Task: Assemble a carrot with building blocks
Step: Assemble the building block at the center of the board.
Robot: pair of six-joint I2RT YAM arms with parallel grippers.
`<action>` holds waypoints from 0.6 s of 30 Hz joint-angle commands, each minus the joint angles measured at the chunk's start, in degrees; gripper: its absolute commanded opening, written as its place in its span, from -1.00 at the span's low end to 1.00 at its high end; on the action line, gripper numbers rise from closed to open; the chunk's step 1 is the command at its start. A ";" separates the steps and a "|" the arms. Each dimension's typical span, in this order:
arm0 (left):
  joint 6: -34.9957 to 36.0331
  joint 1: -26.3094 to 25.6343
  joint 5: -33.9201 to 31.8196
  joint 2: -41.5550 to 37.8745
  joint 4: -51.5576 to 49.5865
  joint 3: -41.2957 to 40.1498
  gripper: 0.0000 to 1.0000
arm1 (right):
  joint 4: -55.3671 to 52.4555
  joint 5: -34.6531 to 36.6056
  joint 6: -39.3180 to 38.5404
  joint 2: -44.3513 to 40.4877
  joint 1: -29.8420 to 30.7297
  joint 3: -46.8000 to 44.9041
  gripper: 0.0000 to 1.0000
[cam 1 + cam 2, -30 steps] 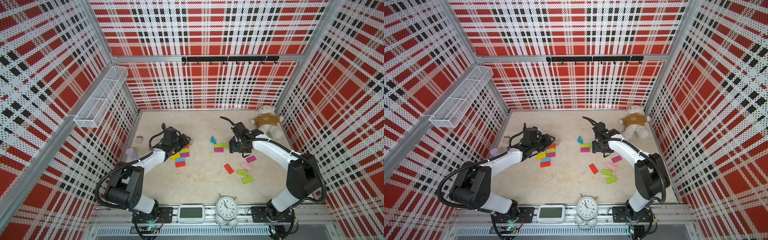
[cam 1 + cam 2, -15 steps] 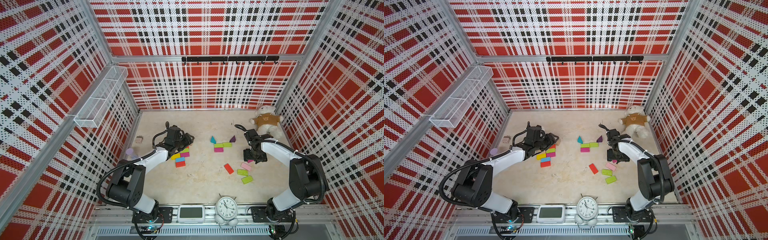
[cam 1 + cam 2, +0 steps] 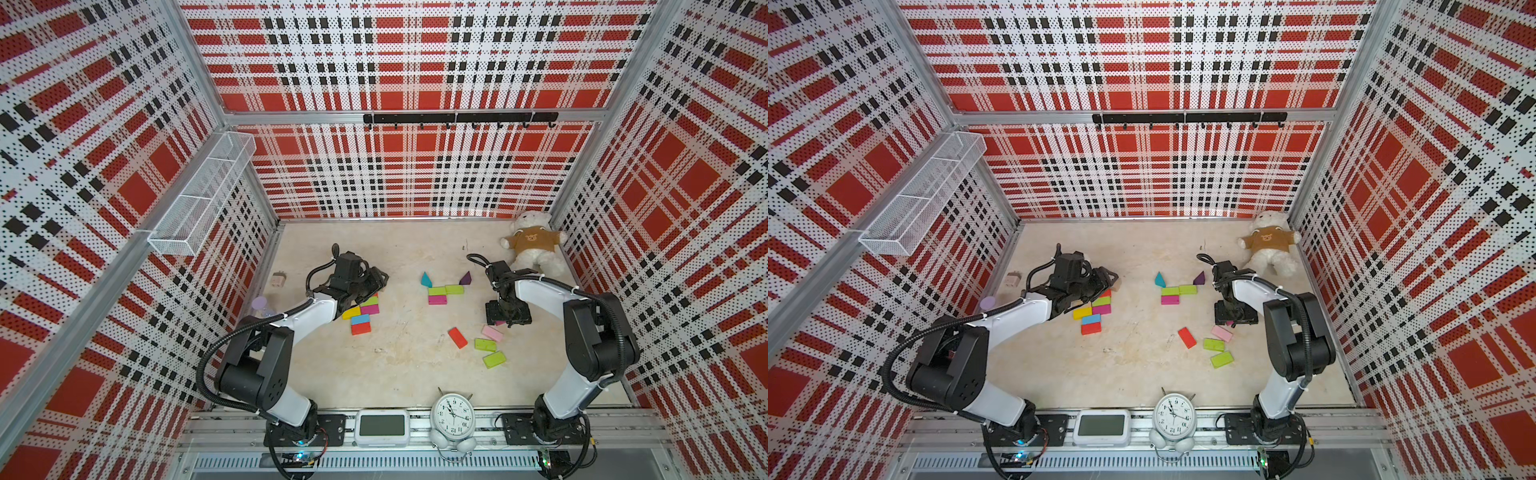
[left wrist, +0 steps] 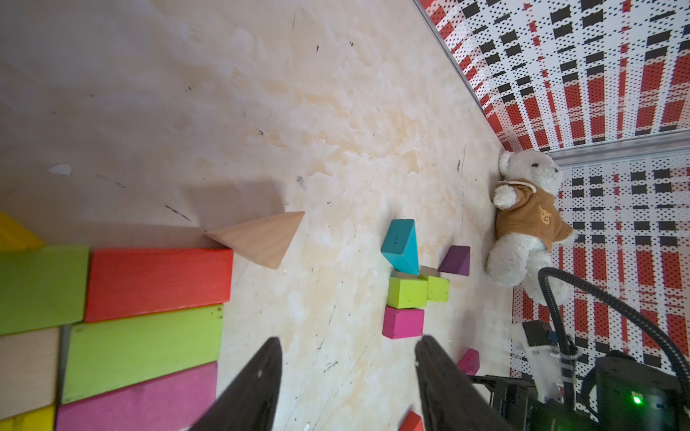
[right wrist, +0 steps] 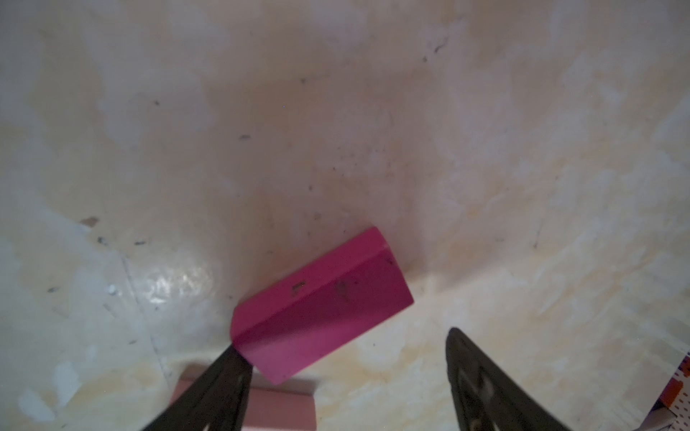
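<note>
The building blocks lie in three groups in both top views. A tight patch of yellow, lime, magenta, blue and red blocks (image 3: 360, 312) sits left of centre, with a tan triangle (image 4: 261, 237) at its far end. In the middle lie a teal triangle (image 3: 426, 279), a purple triangle (image 3: 466, 277), lime blocks (image 3: 446, 290) and a magenta one. Loose red (image 3: 457, 337), pink (image 3: 492, 333) and lime (image 3: 494, 359) blocks lie to the right. My left gripper (image 3: 379, 277) (image 4: 347, 358) hovers open beside the left patch, holding nothing. My right gripper (image 3: 508, 314) (image 5: 343, 337) points down, open, straddling a magenta block (image 5: 321, 298) whose corner touches one finger.
A teddy bear (image 3: 534, 247) lies in the back right corner. An alarm clock (image 3: 452, 415) and a white display (image 3: 382, 426) stand at the front edge. A beige plug cube (image 3: 279, 280) and a pale purple toy (image 3: 261, 305) sit by the left wall, below a wire basket (image 3: 203, 195).
My right gripper left the purple triangle beside the middle lime block, then swung right and toward the front, down over the magenta block. The left arm barely moved.
</note>
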 commanded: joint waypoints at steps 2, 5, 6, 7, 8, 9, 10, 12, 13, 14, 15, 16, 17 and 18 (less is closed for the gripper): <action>-0.30 -0.30 -0.53 0.11 0.74 1.26 0.21 | 2.49 -0.22 -2.19 1.50 -1.67 2.32 0.65; -0.38 -0.22 -0.78 -0.18 0.57 1.19 0.21 | 3.50 -1.37 -3.01 2.36 -2.96 2.89 0.60; -0.39 -0.29 -0.83 -0.20 0.48 1.11 0.21 | 3.89 -2.03 -3.43 2.61 -3.34 3.06 0.58; -0.32 -0.29 -0.90 -0.32 0.48 1.11 0.21 | 4.28 -2.79 -3.65 2.95 -3.75 3.12 0.57; -0.39 -0.29 -0.92 -0.28 0.39 1.09 0.21 | 4.54 -3.36 -3.76 3.19 -4.10 3.19 0.55; -0.39 -0.29 -0.94 -0.40 0.33 1.11 0.21 | 4.73 -3.96 -3.74 3.42 -4.32 3.26 0.54; -0.48 -0.29 -1.09 -0.44 0.30 1.02 0.21 | 5.04 -4.11 -3.74 3.69 -4.49 3.33 0.51; -0.48 -0.37 -1.34 -0.61 0.17 0.99 0.21 | 5.47 -4.12 -3.70 3.98 -4.59 3.22 0.47; -0.48 -0.38 -1.44 -0.76 0.08 1.02 0.21 | 5.85 -5.58 -3.66 4.13 -4.64 2.98 0.45; -0.48 -0.33 -1.41 -0.79 0.04 1.00 0.21 | 6.01 -6.01 -3.50 4.19 -4.69 2.87 0.43; -0.48 -0.37 -1.38 -0.85 0.03 1.01 0.21 | 6.06 -6.30 -3.33 4.32 -4.69 2.88 0.40; -0.47 -0.44 -1.53 -0.83 -0.05 1.09 0.21 | 6.32 -6.66 -3.24 4.47 -4.69 2.73 0.36; -0.48 -0.46 -1.54 -0.80 -0.13 1.10 0.21 | 6.49 -6.99 -3.05 4.55 -4.68 2.51 0.32; -0.48 -0.46 -1.54 -0.88 -0.14 1.11 0.21 | 6.75 -7.28 -2.91 4.63 -4.72 2.38 0.29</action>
